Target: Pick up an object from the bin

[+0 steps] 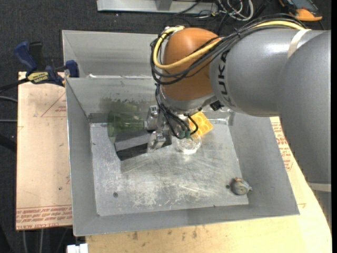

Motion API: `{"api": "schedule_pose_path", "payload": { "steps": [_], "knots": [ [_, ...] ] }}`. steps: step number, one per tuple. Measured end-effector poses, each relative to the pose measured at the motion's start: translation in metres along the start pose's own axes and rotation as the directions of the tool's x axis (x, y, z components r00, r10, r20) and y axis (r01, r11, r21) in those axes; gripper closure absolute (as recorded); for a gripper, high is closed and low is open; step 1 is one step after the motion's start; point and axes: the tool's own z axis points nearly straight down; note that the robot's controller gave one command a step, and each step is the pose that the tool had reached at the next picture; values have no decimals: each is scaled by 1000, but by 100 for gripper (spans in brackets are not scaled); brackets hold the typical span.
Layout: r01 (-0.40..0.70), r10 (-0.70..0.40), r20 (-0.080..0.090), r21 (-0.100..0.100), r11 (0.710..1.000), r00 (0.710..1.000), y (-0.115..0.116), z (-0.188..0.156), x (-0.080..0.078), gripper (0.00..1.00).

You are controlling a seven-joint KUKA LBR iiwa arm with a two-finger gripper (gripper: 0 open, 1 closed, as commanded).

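Black flat block (131,145) in bin's (79,157) far half, tool (160,137) over its end | grip: cannot tell | risk: off-centre contact could shove it into green plastic piece (124,121)

My big grey arm (274,62) comes in from the right side of the bin (79,157) and bends down over its far half. A round orange cover (189,62) sits on my wrist, with yellow and black cables (157,49) looped round it. Under it my pincer (159,136) points down, low in the bin, near the middle of the far side.
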Motion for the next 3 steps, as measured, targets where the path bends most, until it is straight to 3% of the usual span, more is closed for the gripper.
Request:
{"api": "schedule_pose_path", "payload": {
  "steps": [3],
  "knots": [
    [13, -13, 1, 0, 1000, 1000, 1, -5, 8, 100]
  ]
}}
